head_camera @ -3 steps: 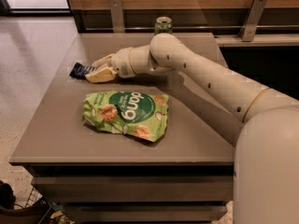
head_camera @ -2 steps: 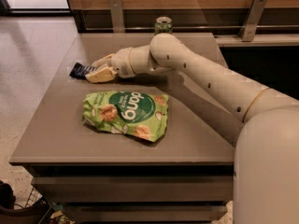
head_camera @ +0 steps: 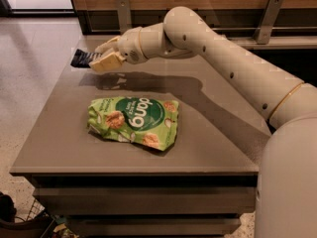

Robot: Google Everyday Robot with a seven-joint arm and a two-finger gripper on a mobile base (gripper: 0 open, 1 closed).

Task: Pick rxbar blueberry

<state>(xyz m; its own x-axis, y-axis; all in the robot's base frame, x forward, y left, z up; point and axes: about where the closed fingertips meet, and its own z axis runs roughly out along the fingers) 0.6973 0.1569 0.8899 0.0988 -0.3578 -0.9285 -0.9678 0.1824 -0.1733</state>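
Cream jaws at navy rxbar blueberry (head_camera: pixel 81 58), green bag (head_camera: pixel 133 122) on grey table (head_camera: pixel 213 143).

one rxbar blueberry (head_camera: pixel 81 58), one green chip bag (head_camera: pixel 133 121), one table (head_camera: pixel 213 148), one pincer (head_camera: pixel 97 57) at the bar

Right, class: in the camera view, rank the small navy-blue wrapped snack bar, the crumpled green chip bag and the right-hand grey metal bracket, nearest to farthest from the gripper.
The gripper is over the table's far-left corner.
1. Navy-blue snack bar: at the gripper's tip, far left.
2. Green chip bag: mid-table, toward the camera.
3. Grey metal bracket: at the back, far right.
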